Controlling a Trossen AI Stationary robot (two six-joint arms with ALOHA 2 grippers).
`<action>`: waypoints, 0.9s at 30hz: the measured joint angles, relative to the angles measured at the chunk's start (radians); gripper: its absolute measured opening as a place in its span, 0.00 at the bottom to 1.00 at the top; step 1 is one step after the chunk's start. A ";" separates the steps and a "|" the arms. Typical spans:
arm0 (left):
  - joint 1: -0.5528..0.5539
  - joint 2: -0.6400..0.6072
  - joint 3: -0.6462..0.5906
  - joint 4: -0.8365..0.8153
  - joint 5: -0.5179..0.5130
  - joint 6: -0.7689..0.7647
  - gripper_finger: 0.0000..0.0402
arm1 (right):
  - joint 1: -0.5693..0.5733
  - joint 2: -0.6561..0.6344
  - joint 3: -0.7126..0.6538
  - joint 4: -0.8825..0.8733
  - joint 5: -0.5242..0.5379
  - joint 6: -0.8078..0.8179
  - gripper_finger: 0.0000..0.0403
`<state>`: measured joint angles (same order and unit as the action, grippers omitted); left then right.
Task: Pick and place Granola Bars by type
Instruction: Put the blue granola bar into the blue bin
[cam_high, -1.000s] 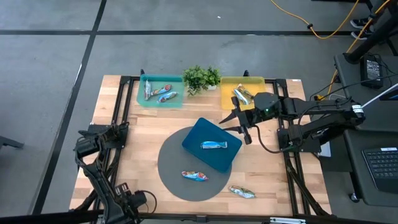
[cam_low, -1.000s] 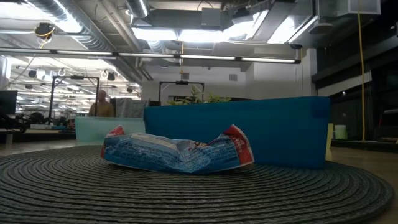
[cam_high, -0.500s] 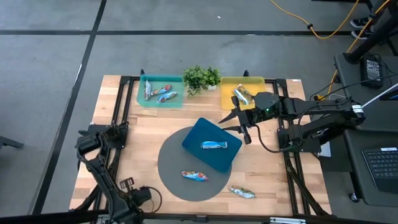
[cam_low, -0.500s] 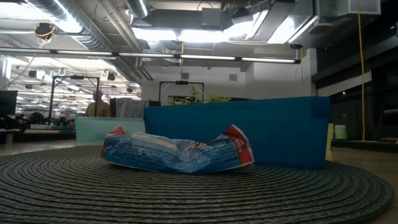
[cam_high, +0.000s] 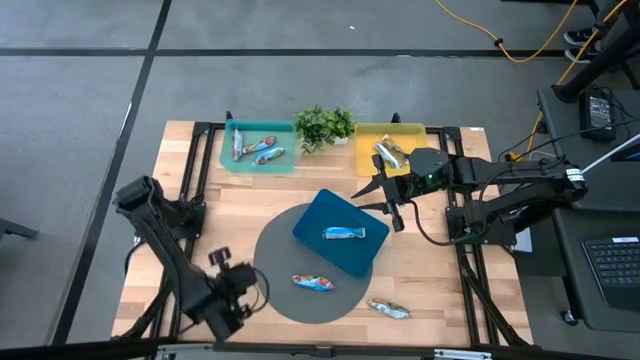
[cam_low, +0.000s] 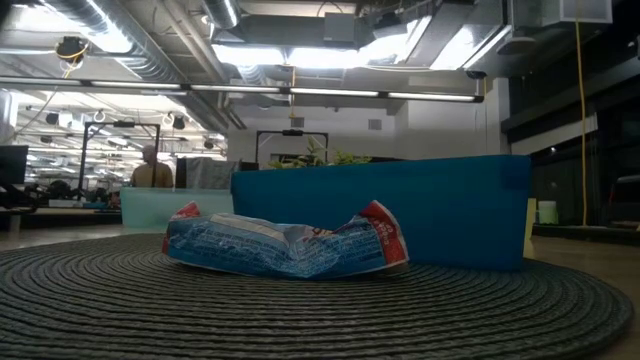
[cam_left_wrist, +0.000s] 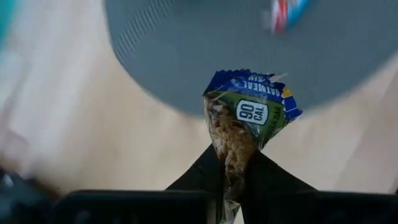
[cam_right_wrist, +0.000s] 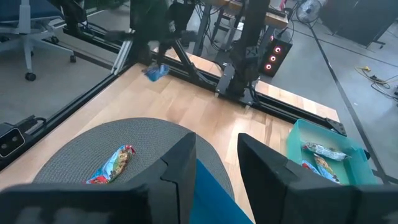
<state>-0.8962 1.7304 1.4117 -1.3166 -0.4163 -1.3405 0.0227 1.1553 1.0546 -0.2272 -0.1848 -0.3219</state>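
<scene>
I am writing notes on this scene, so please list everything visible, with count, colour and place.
Table: one, light wood, under everything.
Round mat: one, grey, middle of the table.
Blue tray: one, lying on the mat.
Teal tray: one, far edge, left of the plant.
Yellow tray: one, far edge, right of the plant.
Plant: one, green, between the two far trays.
Tray bars: one blue in the blue tray; about three in the teal tray; at least one in the yellow tray.
Loose bars: one blue-red on the mat; one green-orange on bare wood.
Person: one, far back in the room.
Left gripper: shut on a green-blue bar, near the mat's edge.
Right gripper: open, empty, between the yellow and blue trays.
</scene>
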 joint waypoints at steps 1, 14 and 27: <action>0.014 -0.026 0.001 -0.004 -0.031 0.010 0.05 | 0.000 0.000 0.000 0.000 0.000 0.000 0.30; 0.174 -0.277 0.002 0.038 -0.142 0.247 0.04 | 0.000 0.000 0.000 -0.001 0.025 0.010 0.30; 0.466 -0.311 0.002 0.262 0.119 0.660 0.04 | 0.000 -0.008 -0.001 -0.030 0.124 0.053 0.30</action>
<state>-0.4307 1.4196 1.4139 -1.0544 -0.2976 -0.6803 0.0227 1.1473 1.0537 -0.2577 -0.0605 -0.2684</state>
